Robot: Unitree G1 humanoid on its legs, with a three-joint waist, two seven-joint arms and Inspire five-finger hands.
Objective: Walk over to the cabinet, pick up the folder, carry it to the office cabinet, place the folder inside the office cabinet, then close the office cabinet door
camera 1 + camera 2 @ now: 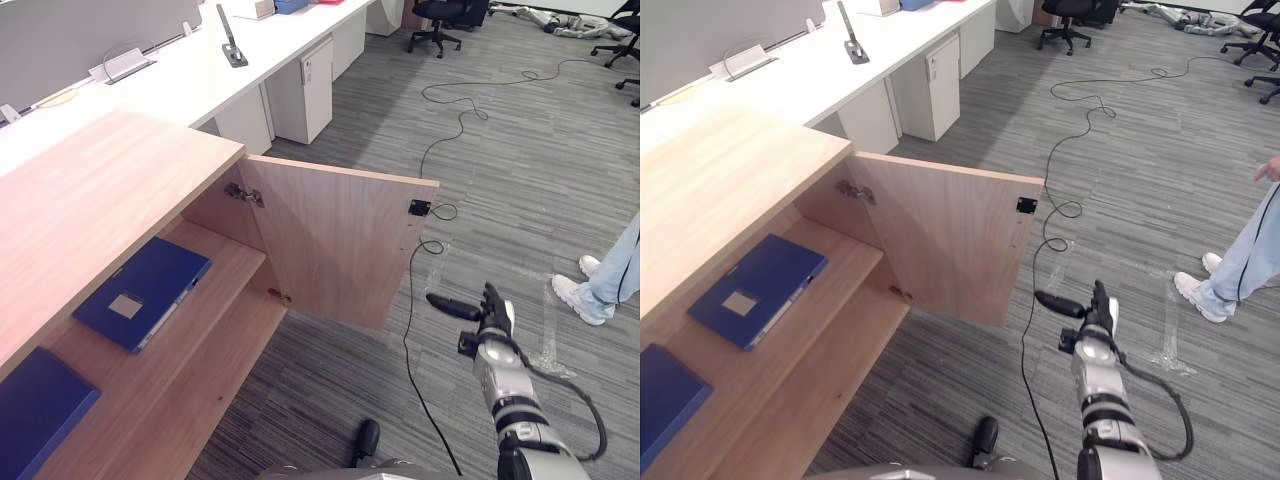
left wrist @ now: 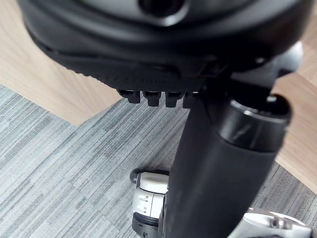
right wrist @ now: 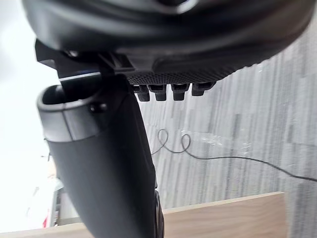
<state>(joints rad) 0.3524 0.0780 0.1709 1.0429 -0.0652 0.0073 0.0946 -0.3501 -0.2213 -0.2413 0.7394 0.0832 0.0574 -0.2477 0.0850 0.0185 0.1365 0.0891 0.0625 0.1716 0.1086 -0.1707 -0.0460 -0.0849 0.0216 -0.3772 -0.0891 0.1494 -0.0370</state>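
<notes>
Head cams looked down on the cabinet door (image 1: 340, 240) and carpet (image 1: 520, 150); wrist cams faced the same carpet, way closer.

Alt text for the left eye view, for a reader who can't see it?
A wooden cabinet stands with its door open and a blue folder lying flat on a shelf inside. The robot's right hand, open and empty, hovers over grey carpet right of the door; a person's legs show at right.
</notes>
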